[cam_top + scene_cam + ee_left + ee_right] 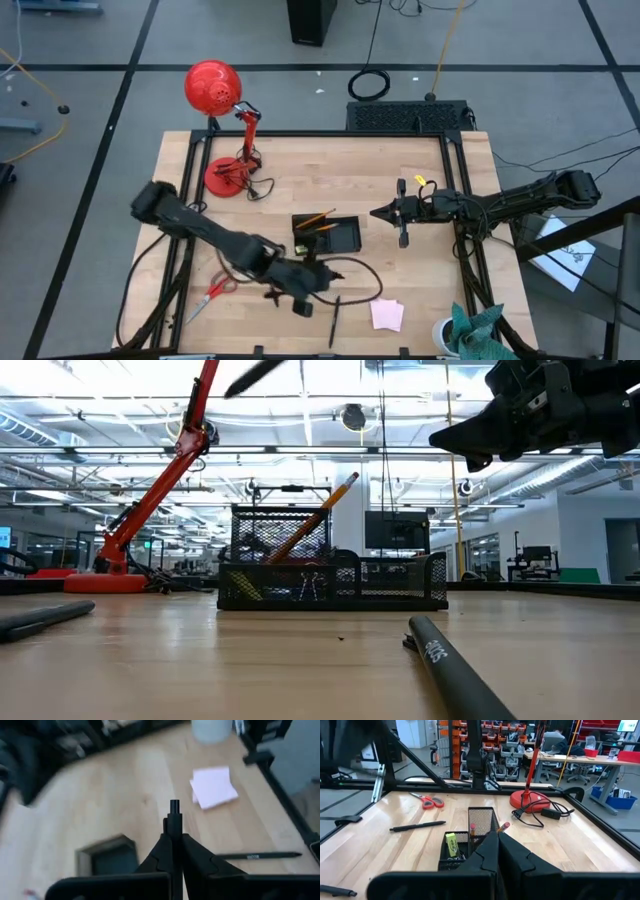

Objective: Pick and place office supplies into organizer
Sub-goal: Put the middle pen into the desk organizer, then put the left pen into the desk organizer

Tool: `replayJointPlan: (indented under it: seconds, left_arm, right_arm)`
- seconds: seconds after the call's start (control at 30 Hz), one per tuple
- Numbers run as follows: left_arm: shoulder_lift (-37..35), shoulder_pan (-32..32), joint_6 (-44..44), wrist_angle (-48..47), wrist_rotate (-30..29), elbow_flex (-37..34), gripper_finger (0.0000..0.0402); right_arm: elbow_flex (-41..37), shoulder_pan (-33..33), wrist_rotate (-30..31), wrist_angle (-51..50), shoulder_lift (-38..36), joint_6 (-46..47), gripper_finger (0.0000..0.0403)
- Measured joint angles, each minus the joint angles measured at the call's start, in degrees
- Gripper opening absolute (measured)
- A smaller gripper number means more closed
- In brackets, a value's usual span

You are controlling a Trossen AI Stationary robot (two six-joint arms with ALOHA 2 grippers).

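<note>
My left gripper [300, 298] hangs above the table's near middle, shut on a thin dark pen [174, 809]. The black mesh organizer [326, 235] stands mid-table with orange pencils [318, 220] leaning in it and a yellow-green piece [451, 842] inside. Another dark pen [335, 320] and the pale pink sticky-note pad [387, 315] lie near the front edge. Red-handled scissors [212, 295] lie at the front left. A third pen [417, 826] lies between scissors and organizer. My right gripper [380, 212] waits shut, level, right of the organizer. My left gripper pinches the pen between its two fingers [162, 845], slanting down from the table's left. A short end of the pen [174, 817] sticks out past the fingertips. The rest of the pen is hidden behind the fingers. The pen is lifted clear of the table.
A red desk lamp [225, 175] with its cord stands at the far left of the table. A white cup with teal cloth [455, 335] sits at the front right corner. A black cable [355, 275] loops beside my left arm.
</note>
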Motion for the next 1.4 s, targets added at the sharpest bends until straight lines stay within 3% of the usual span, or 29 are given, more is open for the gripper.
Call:
replayJointPlan:
  seconds: [0.17,0.37,0.53,0.67,0.87,1.17,1.4]
  left_arm:
    - [-9.5,1.3,4.0,7.6,-1.2,-6.2,0.0000]
    - [-18.0,3.6,7.0,20.9,0.0,-19.7,0.0000]
    - [-21.0,6.6,4.4,30.7,3.3,-31.2,0.0000]
    - [-21.4,8.6,0.7,34.9,4.9,-35.9,0.0000]
    - [-21.4,9.1,-4.9,33.0,8.1,-36.6,0.0001]
    - [-20.5,3.5,-24.0,9.3,11.3,-36.7,0.0020]
    - [-20.3,-3.2,-18.6,1.4,11.0,-36.7,0.0098]
  right_arm:
    - [0.0,0.0,0.0,-0.1,0.0,-0.1,0.0000]
    - [0.0,0.0,0.0,-0.1,0.0,-0.3,0.0000]
    - [0.0,0.0,0.0,-0.1,0.0,-0.4,0.0000]
    - [0.0,0.0,0.0,-0.1,0.0,-0.5,0.0000]
    - [0.0,0.0,0.0,-0.2,0.0,-0.5,0.0000]
    - [0.0,0.0,0.0,-0.5,0.0,-0.4,0.0000]
    - [0.0,0.0,0.0,-0.4,0.0,0.0,0.0000]
